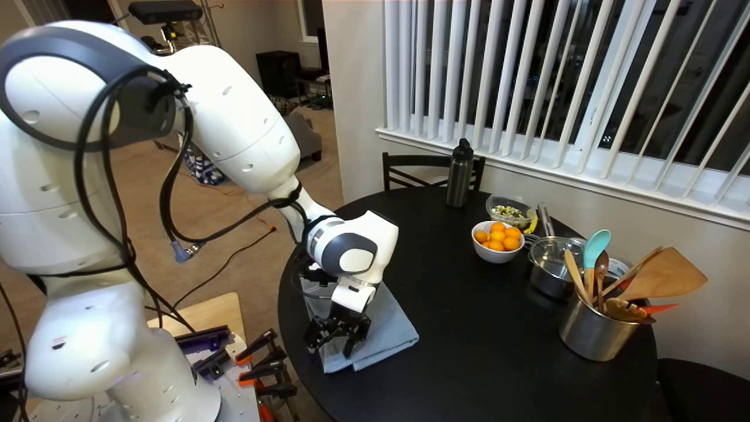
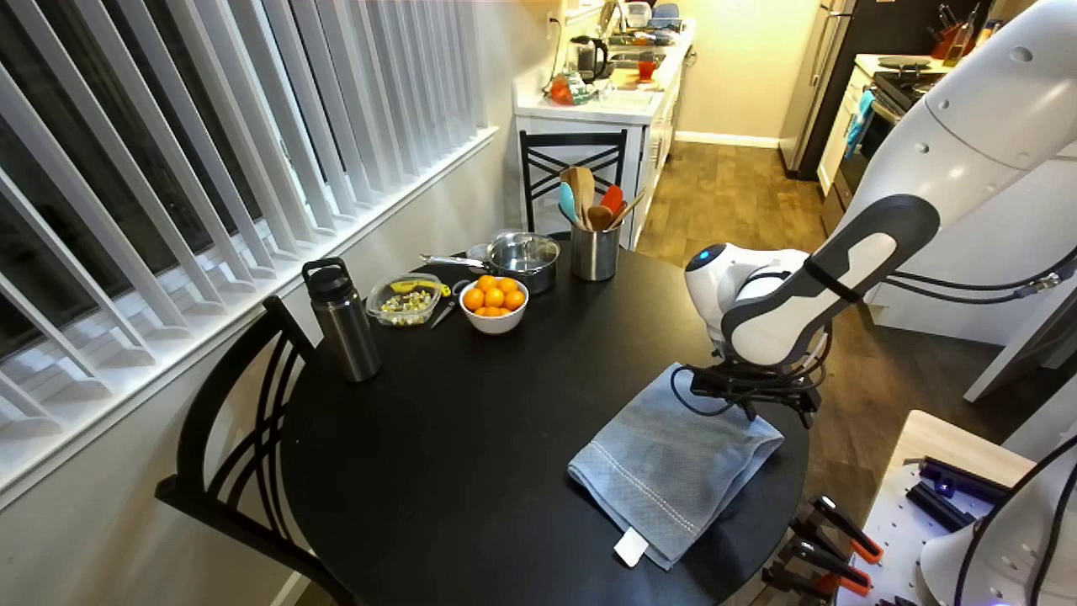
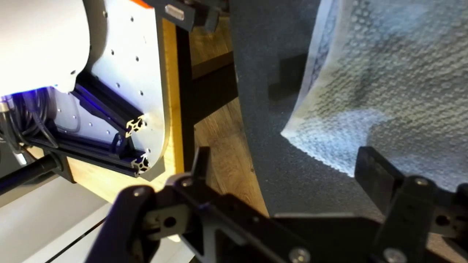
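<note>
Wrist view gave me the blue-grey towel (image 3: 398, 91) lying folded on the table (image 3: 263, 146), close to the rim on the arm's (image 1: 240, 117) side, which likely kept it in easy reach. My hand (image 3: 283, 151) hung low by its corner, fingers (image 3: 376, 179) spread wide and clamped on nothing; one overlapped the towel's edge in that picture, though I couldn't tell whether it touched. In both exterior views, farther across, a white bowl (image 2: 495, 322) penned in the oranges (image 2: 494, 297), presumably against rolling, and a steel canister (image 2: 595, 252) stood the utensils (image 2: 582, 195) upright, probably for easy picking. A capped metal bottle (image 1: 459, 180) stood well apart.
</note>
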Action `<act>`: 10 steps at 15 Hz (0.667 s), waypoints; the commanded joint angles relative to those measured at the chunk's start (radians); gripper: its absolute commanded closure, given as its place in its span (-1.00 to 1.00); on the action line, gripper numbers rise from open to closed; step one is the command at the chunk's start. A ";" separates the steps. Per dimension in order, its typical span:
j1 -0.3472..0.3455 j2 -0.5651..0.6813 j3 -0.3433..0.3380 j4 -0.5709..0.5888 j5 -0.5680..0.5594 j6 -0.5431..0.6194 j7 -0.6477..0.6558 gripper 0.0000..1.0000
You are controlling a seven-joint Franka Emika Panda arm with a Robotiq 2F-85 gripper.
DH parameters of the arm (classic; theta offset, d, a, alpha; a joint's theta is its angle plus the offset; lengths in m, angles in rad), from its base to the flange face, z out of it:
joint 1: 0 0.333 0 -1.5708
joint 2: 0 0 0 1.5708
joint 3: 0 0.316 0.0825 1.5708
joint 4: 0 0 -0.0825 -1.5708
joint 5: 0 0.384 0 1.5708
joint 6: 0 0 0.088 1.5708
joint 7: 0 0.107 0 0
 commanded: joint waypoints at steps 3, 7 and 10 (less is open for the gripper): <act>0.021 -0.203 0.039 -0.088 0.173 0.091 0.070 -1.00; 0.022 -0.354 0.078 -0.154 0.224 0.136 0.111 -1.00; 0.013 -0.450 0.106 -0.200 0.245 0.181 0.141 -1.00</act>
